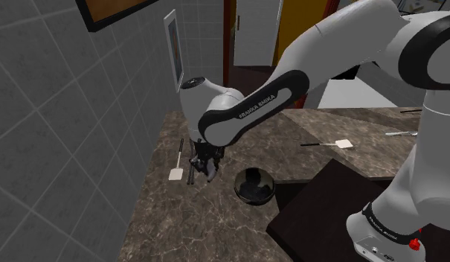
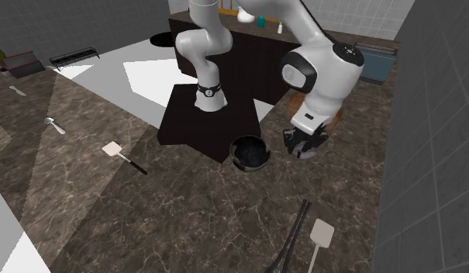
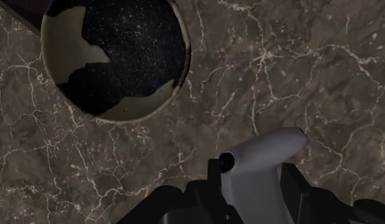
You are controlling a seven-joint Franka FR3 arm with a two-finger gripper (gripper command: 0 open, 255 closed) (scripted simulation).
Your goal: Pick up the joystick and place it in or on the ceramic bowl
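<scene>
Your gripper (image 3: 253, 179) has its two black fingers pressed onto the sides of the pale grey joystick (image 3: 268, 149). They pinch it low down, and its rounded end sticks out past the fingertips. In the shoulder view the hand hangs low over the dark marbled counter (image 1: 216, 223). I cannot tell from here whether the joystick is clear of the surface, so treat it as barely off.

The bowl (image 3: 143, 105), dark and speckled inside with cream patches, stands near the gripper on the counter, just beside the corner of the dark stand (image 1: 327, 216). A white spatula (image 1: 175, 174) lies on the gripper's other side, toward the counter's wall edge, out of your path.

You are at the carry. Raise the hand first so the joystick's underside will pass over the bowl's rim. Then move across until the joystick itself, not the fingers, sits over the middle of the opening. Keep the wrist steady, as a smooth body may swivel in a pinch. Lower it into the bowl before spreading the fingers.
</scene>
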